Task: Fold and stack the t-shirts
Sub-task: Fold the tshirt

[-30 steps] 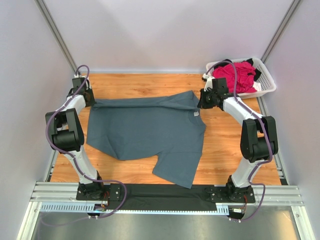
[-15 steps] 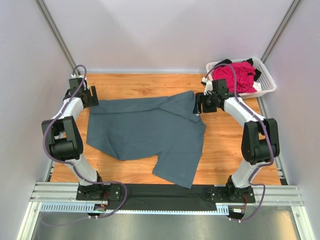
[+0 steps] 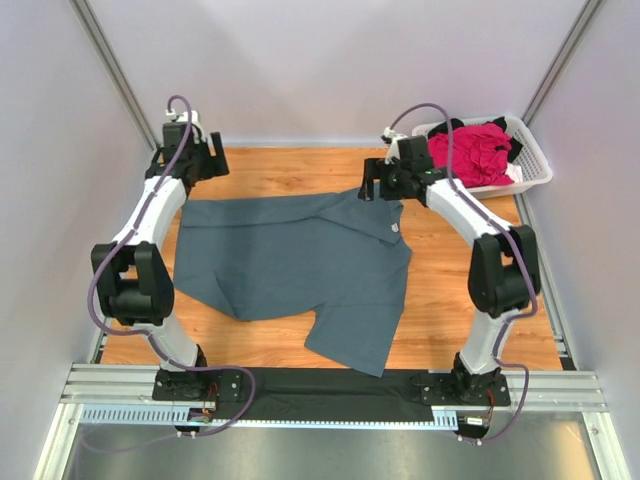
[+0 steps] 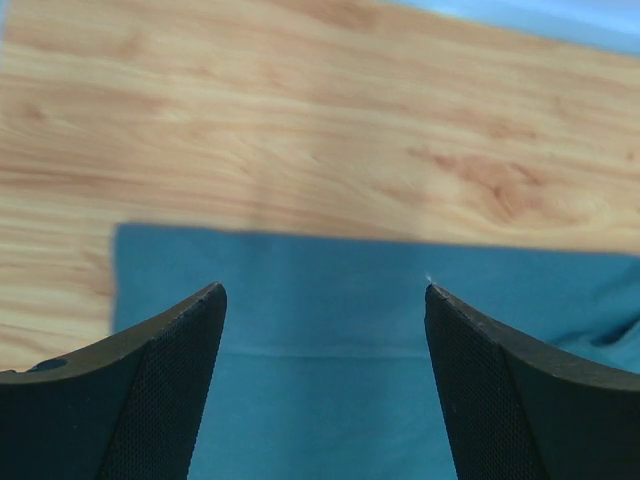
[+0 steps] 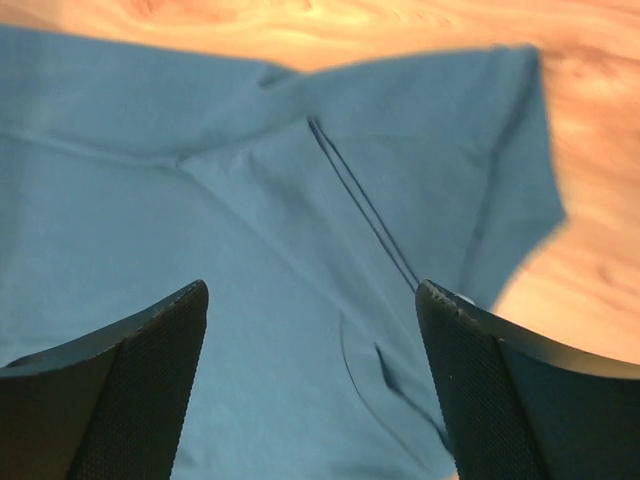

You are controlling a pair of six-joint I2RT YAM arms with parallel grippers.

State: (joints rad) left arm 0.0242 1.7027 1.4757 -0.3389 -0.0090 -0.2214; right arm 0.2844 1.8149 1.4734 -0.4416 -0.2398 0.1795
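A large slate blue-grey t-shirt [image 3: 290,265] lies spread on the wooden table, its small neck label [image 3: 392,228] at the right. My left gripper [image 3: 205,165] hangs open above the shirt's far left edge [image 4: 320,300], holding nothing. My right gripper [image 3: 375,188] is open too, raised over the sleeve and collar area [image 5: 330,200] at the far right. In both wrist views the fingers stand wide apart, clear of the cloth. A magenta-pink t-shirt [image 3: 475,150] and a black one [image 3: 495,125] lie bunched in the basket.
The white slatted basket [image 3: 540,168] stands at the far right corner of the table. A black cloth strip [image 3: 330,385] lies along the near edge between the arm bases. Grey walls close in the left, right and back.
Both grippers went from shut on the shirt's far edge to open. They let it drop flat and rose back toward the far side.
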